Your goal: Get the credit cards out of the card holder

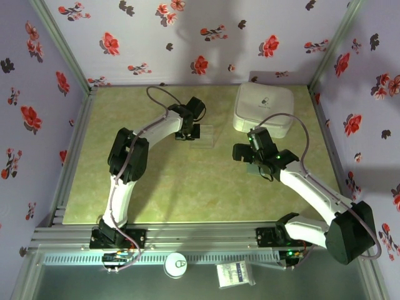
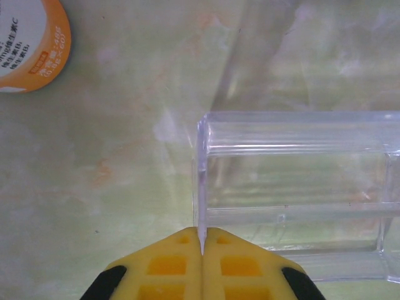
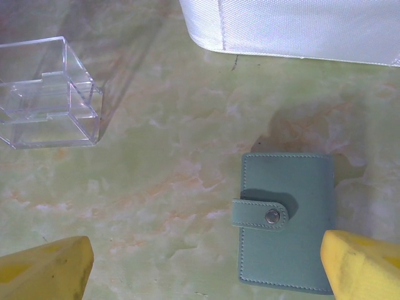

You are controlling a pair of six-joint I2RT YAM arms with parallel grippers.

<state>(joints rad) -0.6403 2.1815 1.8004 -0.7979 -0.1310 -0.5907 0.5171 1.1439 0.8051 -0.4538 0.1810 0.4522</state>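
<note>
- Looking down from above, you find a pale green marbled table (image 1: 187, 187) boxed in by flowered walls (image 1: 187, 37).
- Your left gripper (image 2: 201, 240) is clamped on the thin near wall of the clear tray (image 2: 294, 187), its yellow pads (image 2: 169, 269) meeting around that edge.
- An orange and white labelled container (image 2: 25, 44) sits in the left wrist view's upper left corner, apart from the tray.
- Your right gripper (image 3: 206, 256) hangs with its yellow fingers (image 3: 47, 269) spread wide, holding nothing.
- The card holder (image 3: 284, 222) lies flat on the table between those fingers, nearer the one at the view's right edge, closed, its strap snapped down.
- The white case (image 3: 294, 28) lies near the holder, beyond it.
</note>
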